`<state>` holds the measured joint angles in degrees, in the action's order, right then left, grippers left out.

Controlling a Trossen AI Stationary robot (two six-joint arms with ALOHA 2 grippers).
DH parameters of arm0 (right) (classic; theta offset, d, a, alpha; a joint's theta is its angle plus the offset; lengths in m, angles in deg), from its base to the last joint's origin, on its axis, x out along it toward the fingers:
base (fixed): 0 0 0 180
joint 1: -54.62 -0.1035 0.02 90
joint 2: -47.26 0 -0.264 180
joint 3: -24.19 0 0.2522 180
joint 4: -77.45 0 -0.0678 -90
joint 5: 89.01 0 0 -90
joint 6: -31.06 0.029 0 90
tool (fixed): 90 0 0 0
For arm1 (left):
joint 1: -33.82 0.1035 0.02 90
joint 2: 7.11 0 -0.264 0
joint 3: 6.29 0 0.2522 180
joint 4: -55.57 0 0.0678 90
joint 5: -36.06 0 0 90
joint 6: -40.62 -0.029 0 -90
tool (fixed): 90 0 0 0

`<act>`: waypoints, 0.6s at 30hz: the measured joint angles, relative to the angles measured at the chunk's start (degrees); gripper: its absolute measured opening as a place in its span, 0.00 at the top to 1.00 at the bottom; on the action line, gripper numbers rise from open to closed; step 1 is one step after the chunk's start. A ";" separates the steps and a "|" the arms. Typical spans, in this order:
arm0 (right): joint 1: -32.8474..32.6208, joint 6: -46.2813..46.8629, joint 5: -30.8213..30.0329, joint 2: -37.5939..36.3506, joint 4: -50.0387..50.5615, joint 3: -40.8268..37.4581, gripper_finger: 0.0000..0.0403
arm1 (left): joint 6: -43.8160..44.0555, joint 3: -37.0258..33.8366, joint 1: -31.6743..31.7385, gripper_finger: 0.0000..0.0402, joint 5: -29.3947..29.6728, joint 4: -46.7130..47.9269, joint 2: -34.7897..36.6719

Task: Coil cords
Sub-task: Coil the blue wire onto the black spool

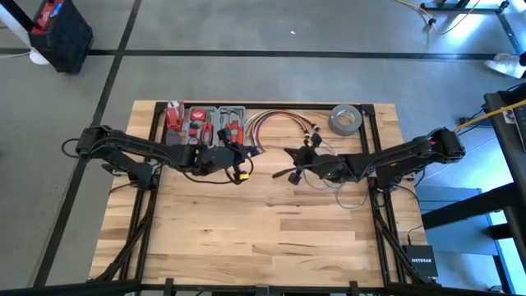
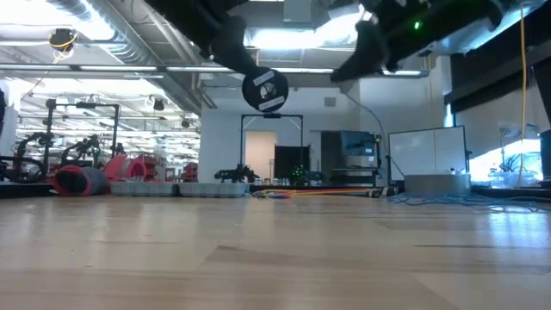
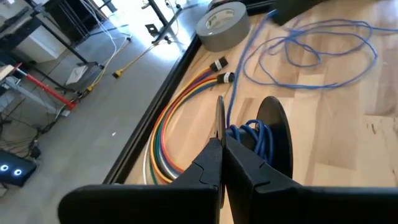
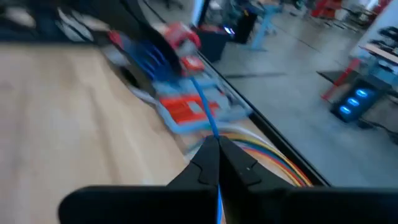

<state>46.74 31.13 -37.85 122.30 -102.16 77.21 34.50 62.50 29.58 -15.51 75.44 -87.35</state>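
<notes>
Blue wire — loose loops near the tabletop's far right corner, some turns wound on a black spool; left gripper fingers pinched the spool's rim; right gripper fingers pinched the wire — both above the tabletop's far middle.

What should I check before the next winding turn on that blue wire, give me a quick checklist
1. Left gripper shut on the spool: ok, pinching one flange.
2. Right gripper shut on the blue wire: ok.
3. Wire runs from the right gripper to the spool: ok.
4. Spool lifted off the table: ok.
5. Loose wire loops untangled: cannot tell.
6. Wire clear of the coloured cable bundle: not ok, it passes the plug ends.
</notes>
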 joint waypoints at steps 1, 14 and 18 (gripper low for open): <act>-0.62 -0.01 0.70 -0.02 -1.19 0.00 1.00 | 0.03 0.00 0.24 1.00 -0.02 -0.57 -0.30; -1.90 -0.34 10.40 6.12 -16.86 0.00 1.00 | -2.06 0.00 1.32 1.00 -0.08 -14.11 -5.92; -1.85 -1.30 10.43 10.01 -22.94 0.04 1.00 | -1.82 -0.02 1.29 1.00 -0.34 -16.76 -6.49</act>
<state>44.88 29.82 -27.41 132.31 -125.09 77.26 32.67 62.48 30.87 -15.85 58.68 -93.84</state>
